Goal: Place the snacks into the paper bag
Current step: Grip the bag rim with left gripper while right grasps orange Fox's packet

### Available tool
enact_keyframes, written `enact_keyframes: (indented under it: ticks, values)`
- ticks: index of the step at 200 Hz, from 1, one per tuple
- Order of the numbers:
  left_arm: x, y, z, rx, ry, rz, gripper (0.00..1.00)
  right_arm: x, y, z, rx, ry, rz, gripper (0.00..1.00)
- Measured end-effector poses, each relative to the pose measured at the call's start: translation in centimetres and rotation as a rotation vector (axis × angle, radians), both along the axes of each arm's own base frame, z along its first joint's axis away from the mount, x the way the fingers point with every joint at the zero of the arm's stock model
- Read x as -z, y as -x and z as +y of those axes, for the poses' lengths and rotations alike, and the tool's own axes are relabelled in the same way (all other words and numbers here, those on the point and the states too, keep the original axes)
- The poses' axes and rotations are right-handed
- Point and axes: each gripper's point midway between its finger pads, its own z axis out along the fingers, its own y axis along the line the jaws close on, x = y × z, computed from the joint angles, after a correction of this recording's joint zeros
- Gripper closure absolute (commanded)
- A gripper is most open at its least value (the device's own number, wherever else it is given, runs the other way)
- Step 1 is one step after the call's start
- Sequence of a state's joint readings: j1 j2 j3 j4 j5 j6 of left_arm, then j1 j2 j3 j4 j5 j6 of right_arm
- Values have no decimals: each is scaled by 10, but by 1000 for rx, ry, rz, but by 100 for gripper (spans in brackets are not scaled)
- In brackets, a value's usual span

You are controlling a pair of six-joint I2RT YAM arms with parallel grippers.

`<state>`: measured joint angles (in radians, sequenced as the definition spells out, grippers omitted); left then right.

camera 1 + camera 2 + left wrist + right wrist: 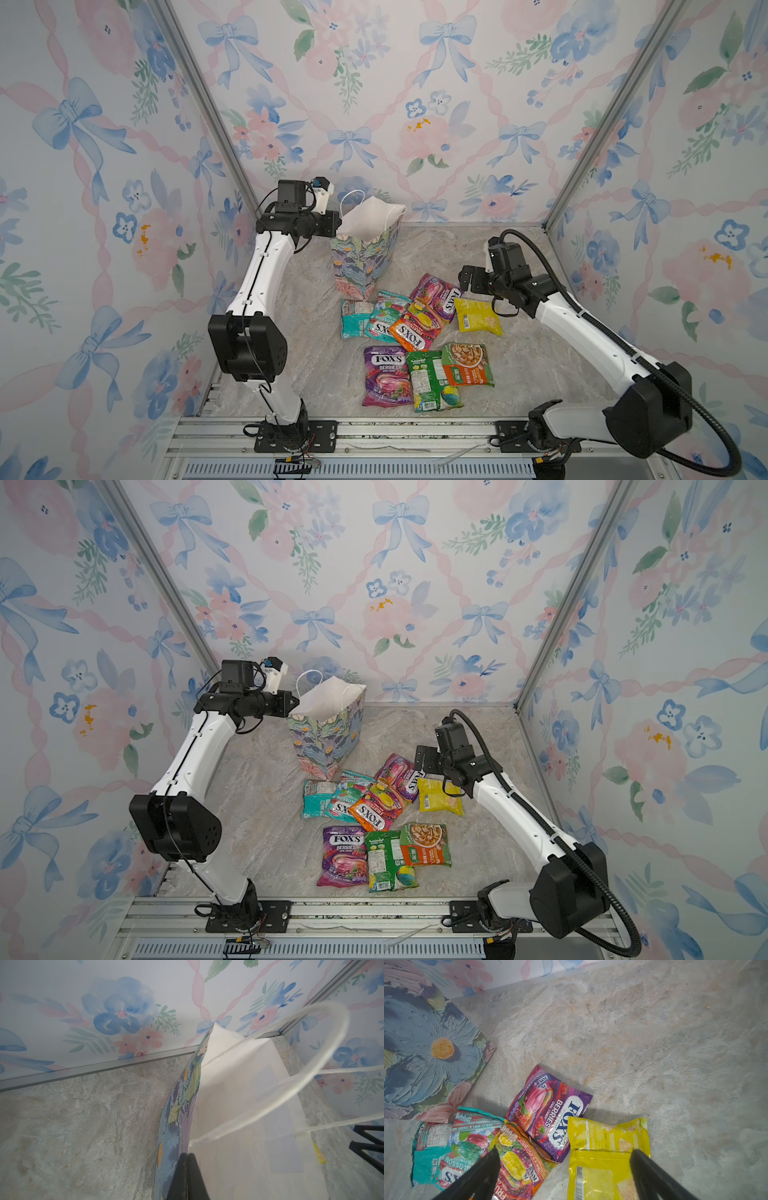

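Top-down look at a marble-look tabletop [540, 374] inside a booth w/ floral wallpaper. Toward the back, left of centre: the paper bag [365, 257], upright, mouth open, white inside, painted blue, green & pink flowers outside, white cord handles [332, 1043] looping over the opening. Clamped on the bag's left-hand rim in both top views: the left gripper [337, 226], jaws fully closed. Clearest in the left wrist view, w/ the left gripper [188, 1156] pinching the paper edge btwn its tips.

In front of the bag, flat on the table: eight snacks in two loose groups. Nearer the bag, overlapping: two teal packets [355, 320], an orange FOX'S packet [415, 326], a purple FOX'S Berries packet [436, 295], plus a yellow pouch [478, 316] just beside it on the right. Closer to the front edge, side by side w/ edges overlapping: a second purple packet [384, 376], a green pouch [432, 380], an orange-green pouch [467, 363].

Poised over the purple FOX'S Berries packet & yellow pouch: the right gripper [467, 280], jaws spread wide, nothing held. In the right wrist view, right gripper [564, 1151] w/ one fingertip over the orange FOX'S packet, the other over the yellow pouch. Not touching the packets
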<state>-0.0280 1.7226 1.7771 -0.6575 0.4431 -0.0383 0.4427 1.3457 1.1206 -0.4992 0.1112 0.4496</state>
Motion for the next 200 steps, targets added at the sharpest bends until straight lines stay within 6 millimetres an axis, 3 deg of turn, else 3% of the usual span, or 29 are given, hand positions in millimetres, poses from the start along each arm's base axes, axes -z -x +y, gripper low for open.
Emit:
enact_keyframes:
  ticks: [28,82,139,181,200]
  values:
    - [0,8,14,-28,0,4,100,16,19,29,-47,-22,53,2]
    - [10,16,17,-36,-1,30,100,47,58,74,-86,-92,171,3]
    - [13,16,23,-49,-1,37,100,88,84,72,-2,-167,276,5]
    - [14,16,24,-55,-6,39,100,95,83,85,-1,-244,304,8]
    - [15,15,25,-64,-7,43,71,103,81,92,-3,-261,324,9]
